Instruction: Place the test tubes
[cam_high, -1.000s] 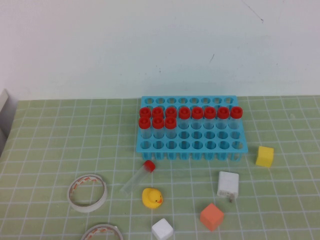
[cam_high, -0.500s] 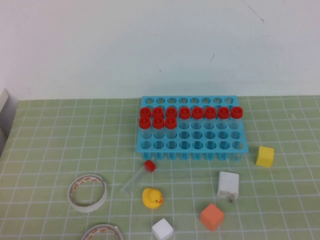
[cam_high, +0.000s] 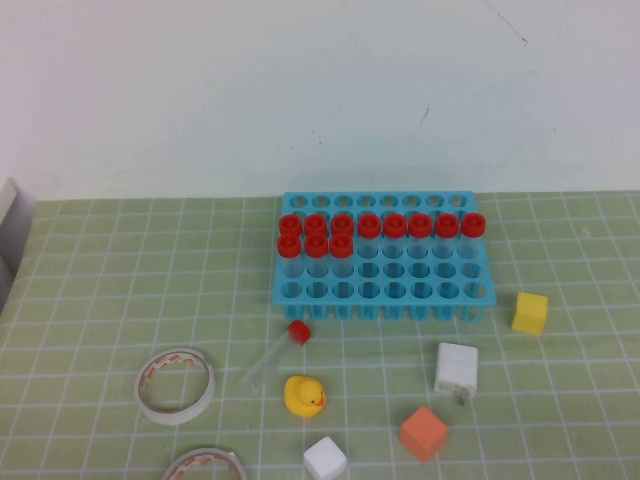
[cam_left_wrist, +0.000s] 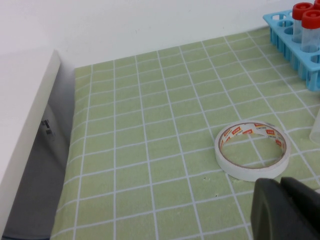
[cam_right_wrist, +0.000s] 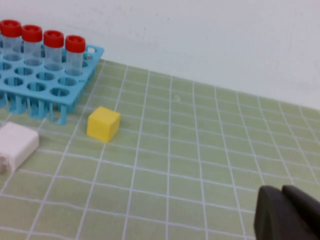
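Mat (cam_high: 100, 300) meets white wall (cam_high: 300, 90); left gripper (cam_left_wrist: 281, 187) by tape (cam_left_wrist: 252, 173), right gripper (cam_right_wrist: 282, 195) facing yellow cube (cam_right_wrist: 103, 124) (both closed).

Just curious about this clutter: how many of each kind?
Test tubes: 12
Rack: 1
Tape rolls: 2
Cubes: 3
Duck: 1
Charger: 1
Total: 20, besides the left tool by a tape roll and right tool right of the yellow cube, both shut.

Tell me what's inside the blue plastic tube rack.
Eleven red-capped clear tubes stand in the blue plastic rack: eight in one row, three in the next; their bottoms are hidden. Left gripper near the white tape roll, right gripper back from the yellow cube, both shut.
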